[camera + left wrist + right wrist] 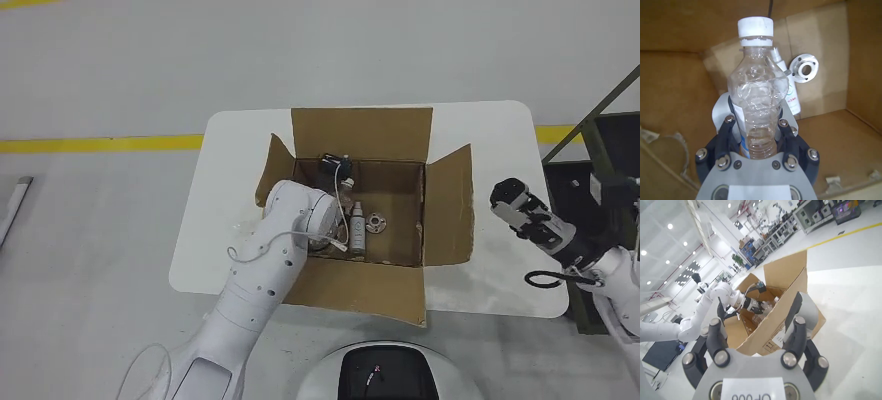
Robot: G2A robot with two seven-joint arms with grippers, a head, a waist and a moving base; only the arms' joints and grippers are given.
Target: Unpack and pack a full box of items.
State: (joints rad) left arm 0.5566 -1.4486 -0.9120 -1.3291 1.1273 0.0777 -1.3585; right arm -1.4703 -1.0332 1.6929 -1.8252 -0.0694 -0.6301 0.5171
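Left gripper [756, 113]: clamped on a clear bottle [757, 85], one finger on each side of the lower body. Bottle position: inside the box [677, 85], left half, white cap pointing away from the gripper. Brown cardboard shows through the bottle's base. A white-and-blue label runs up one side, but its print is not legible.

Right gripper [761, 311]: fingers spread wide, nothing between them. It hangs to the right of the box, over the right edge of the table [500, 130], apart from the cardboard.

Other box contents:
- white spray [793, 94], lying on the floor beside the held bottle;
- metal flange [804, 69], round with bolt holes, just right of the spray.

View differences:
- The top view gives the box with its flaps open, centred on the white table, and the left arm reaching down into its left half.
- The left wrist view supplies the grip detail.
- The right wrist view shows the outer side of the box facing the right gripper, which carries a white sticker [779, 341] and printed up-arrows. The text is too small to read.

The spray bears a green ring mark and red print, also unreadable.
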